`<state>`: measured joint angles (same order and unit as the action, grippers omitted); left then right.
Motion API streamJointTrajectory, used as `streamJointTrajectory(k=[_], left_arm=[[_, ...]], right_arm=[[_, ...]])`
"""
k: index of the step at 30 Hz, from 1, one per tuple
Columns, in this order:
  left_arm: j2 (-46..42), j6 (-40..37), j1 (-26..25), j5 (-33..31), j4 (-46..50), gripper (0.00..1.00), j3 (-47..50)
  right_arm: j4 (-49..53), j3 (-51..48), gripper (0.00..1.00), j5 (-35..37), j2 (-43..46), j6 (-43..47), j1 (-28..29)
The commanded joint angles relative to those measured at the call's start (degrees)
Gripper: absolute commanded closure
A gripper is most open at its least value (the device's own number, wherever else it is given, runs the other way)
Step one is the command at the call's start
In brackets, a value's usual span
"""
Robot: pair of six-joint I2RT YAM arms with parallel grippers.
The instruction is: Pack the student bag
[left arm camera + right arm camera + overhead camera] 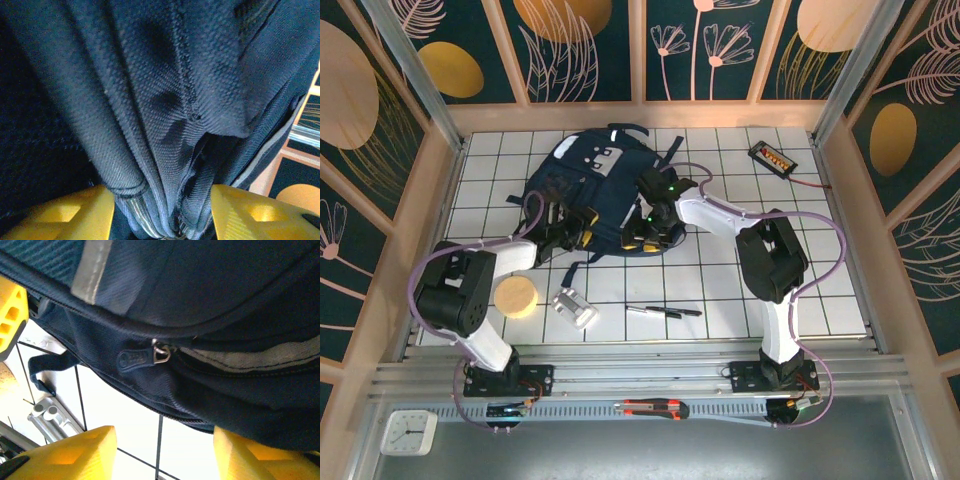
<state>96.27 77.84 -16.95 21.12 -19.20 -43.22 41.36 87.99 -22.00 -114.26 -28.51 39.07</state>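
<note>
One bag: large dark navy fabric backpack [590,185], lying far-centre on white tiled table [800,290], long axis near-to-far, bottom edge towards both arms.
Left gripper [582,232]: yellow-fingered, at near-left edge of bag, closed partway on a bunched fold of the navy fabric.
Right gripper [645,236]: yellow-fingered, half open, holding nothing, straddling the near edge.
Zip pull: small dark navy tab on a metal slider [161,354], dead ahead between those open fingers; right arm nearer.
</note>
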Motion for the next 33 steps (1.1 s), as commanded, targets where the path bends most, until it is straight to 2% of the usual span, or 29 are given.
streamJointTrajectory(k=[1,6,10,13,18,23,26,30,33], left_arm=[[3.22,-1.56,-1.12,-1.26,-0.25,0.58,-3.85],[4.59,0.35,-1.33,-0.8,-2.94,1.0,-3.71],[0.85,2.18,-1.38,-0.91,-5.16,1.0,-2.55],[-3.2,7.89,-1.36,-1.24,-11.68,1.0,0.23],[-6.91,14.74,-1.38,-0.91,-18.35,1.0,1.34],[-8.7,16.45,-1.39,-0.12,-18.9,1.0,0.12],[-9.25,17.33,-1.34,-0.05,-19.2,1.0,-0.23],[-9.67,16.87,-1.51,-0.03,-17.71,1.0,-1.67],[-9.7,17.03,-1.79,-0.2,-17.27,1.0,-2.12]], right_arm=[[-0.4,-0.5,0.46,0.29,2.81,-0.91,-0.4],[-0.54,-0.71,0.45,0.38,3.8,-1.3,-1.17],[-1.59,-2.08,0.45,-0.81,6.15,-3.03,-2.94],[-2.62,-3.11,0.39,-1.67,8.36,-5.61,-4.55],[-5.36,-3.94,0.38,-3.96,11.21,-9.45,-5.85],[-5.57,-1.82,0.38,-3.31,10.86,-10.93,-5.75],[-3.71,0.85,0.4,0.89,10.03,-9.63,-4.39],[0.97,4.98,0.44,12.64,8.38,-7.96,-0.22],[-1.05,3.97,0.45,19.17,8.63,-8.52,3.34]])
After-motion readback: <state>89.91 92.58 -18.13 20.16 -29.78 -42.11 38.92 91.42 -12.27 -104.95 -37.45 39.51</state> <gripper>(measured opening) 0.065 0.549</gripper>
